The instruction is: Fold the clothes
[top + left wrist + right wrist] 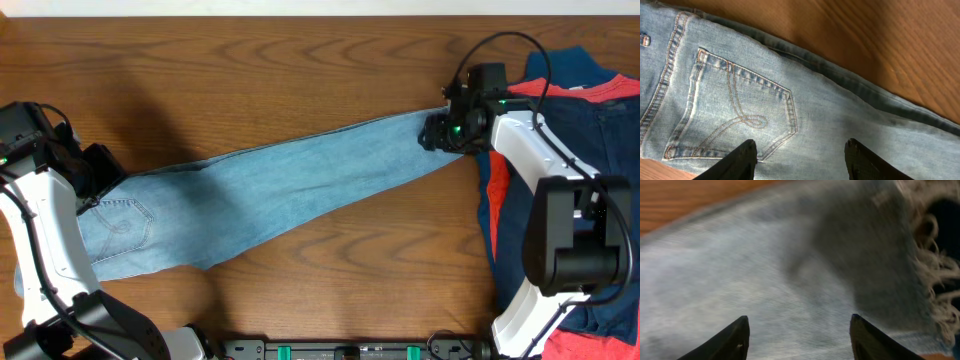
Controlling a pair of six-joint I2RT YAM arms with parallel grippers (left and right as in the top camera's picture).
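Jeans lie stretched across the wooden counter. Left end effector hovers open over a back pocket. The right end effector is open at the frayed hem.

The overhead camera looks straight down on the whole jeans. The left wrist camera looks down close over their back pocket. The right wrist camera sits closer still, over their frayed hem. The overhead view covers both spots.

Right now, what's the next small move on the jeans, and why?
Probably lower the right end effector and close near the frayed hem: it is open over the leg end, gripping nothing. The left end effector is open over the back pocket, and the jeans lie stretched out, folded in half lengthwise.
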